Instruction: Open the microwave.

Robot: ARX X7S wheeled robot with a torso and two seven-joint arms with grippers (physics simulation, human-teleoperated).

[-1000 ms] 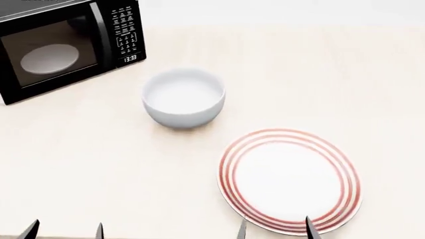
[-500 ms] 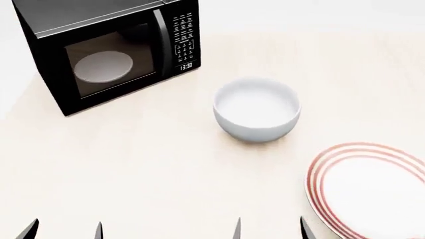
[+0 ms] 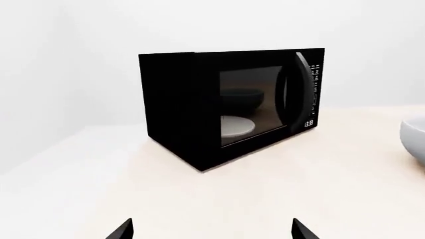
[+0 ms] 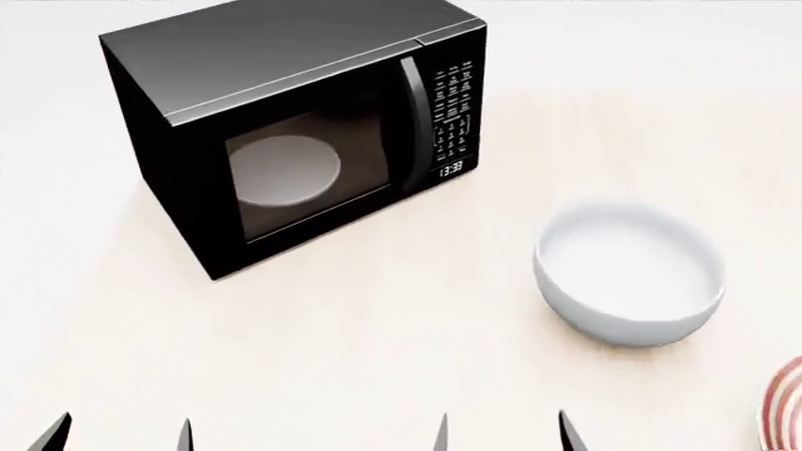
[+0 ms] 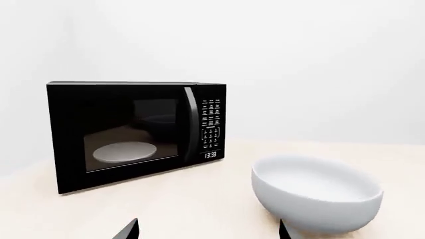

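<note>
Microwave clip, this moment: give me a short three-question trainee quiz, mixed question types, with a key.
1. True or false: the microwave door is shut.
2. Multiple choice: what stands on the table to the right of the microwave in the head view? A) a white bowl B) a kettle C) a mug
3. Fill in: the vertical door handle sits just left of the ____.

Key
1. True: the glass door lies flush, with the white turntable seen through it.
2. A: the white bowl, empty and upright.
3. Keypad, with the clock under it.

The left gripper and right gripper show only spread fingertips, touching nothing.
</note>
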